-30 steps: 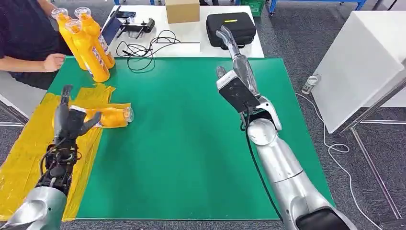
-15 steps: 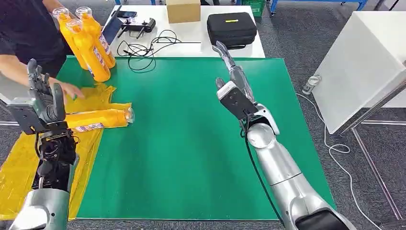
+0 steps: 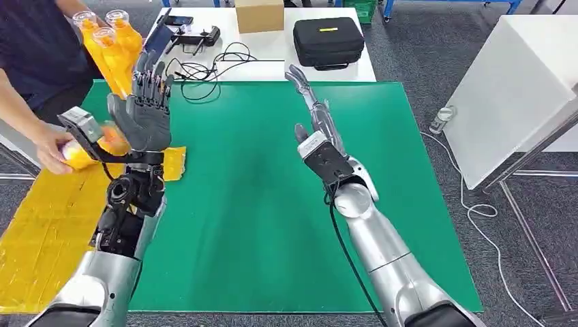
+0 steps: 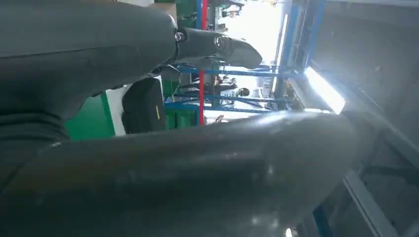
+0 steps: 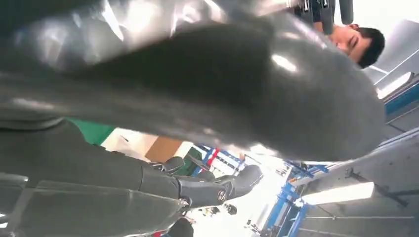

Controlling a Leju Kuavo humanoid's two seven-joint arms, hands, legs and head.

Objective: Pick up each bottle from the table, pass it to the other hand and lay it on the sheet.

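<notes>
The bottles (image 3: 112, 48) still to be moved stand upright in a tight cluster at the far left corner of the green worktop (image 3: 272, 191), just behind the raised left hand (image 3: 144, 116). That hand is up off the surface, fingers spread and straight, holding nothing. The right hand (image 3: 310, 109) is out over the middle of the worktop, fingers stretched flat, also holding nothing.

Down on the yellow sheet (image 3: 48, 225) at the left, a person's hand (image 3: 51, 146) is on an orange bottle (image 3: 85, 151), partly hidden behind the left wrist; I cannot tell whether it is being taken away or set down.

The worry, I'd say, is crowding. The left hand sits near both that person's arm and the standing cluster, so a sweep towards either could strike the arm or knock the bottles over like skittles, and round bottles would roll off the edge. The bottles touch one another, too, so closing on one risks dragging its neighbours. And the right hand is well apart from the left, so any handover has a long gap to cross.
</notes>
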